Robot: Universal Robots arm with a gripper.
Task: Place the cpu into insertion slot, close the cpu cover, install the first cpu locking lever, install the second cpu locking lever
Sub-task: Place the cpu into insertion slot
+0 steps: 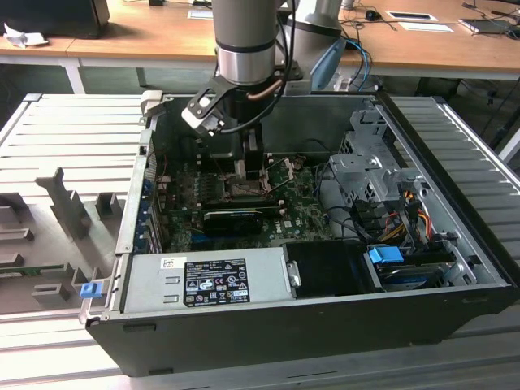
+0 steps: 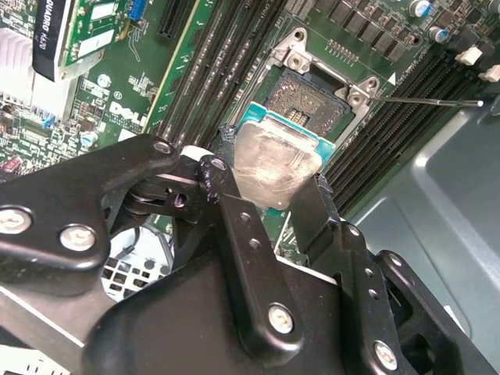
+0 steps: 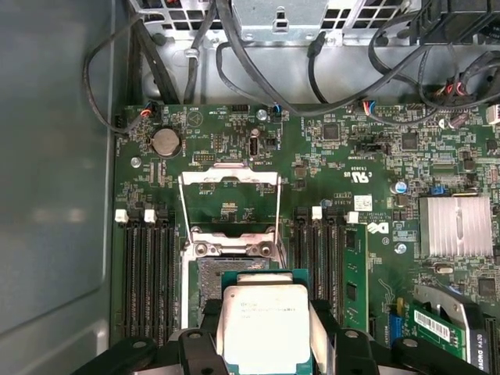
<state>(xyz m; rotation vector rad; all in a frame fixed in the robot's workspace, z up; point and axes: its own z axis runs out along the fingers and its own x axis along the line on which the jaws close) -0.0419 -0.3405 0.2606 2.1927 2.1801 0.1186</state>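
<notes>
Case [image 1: 268, 333] lies open on its side, green board [image 3: 344, 156] exposed. The cpu cover [image 3: 229, 176] is tipped back, leaving the insertion slot [image 2: 316, 98] bare. The hand [image 2: 269, 187] clamps the cpu [image 3: 264, 316] by its edges, hovering over the slot's near side, not yet seated. The placing step is in hand. It likely calls for squaring the chip to the slot and lowering it gently.

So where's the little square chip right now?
In the second wrist view the cpu is held in the gripper, close to the open insertion slot.

Grey robot arm [image 1: 244, 32] sits inside the open black computer case [image 1: 325, 333], gripper [image 1: 244, 172] above the green motherboard [image 1: 305, 213], silver power-supply box [image 1: 203, 280] at 7 o'clock.
</notes>
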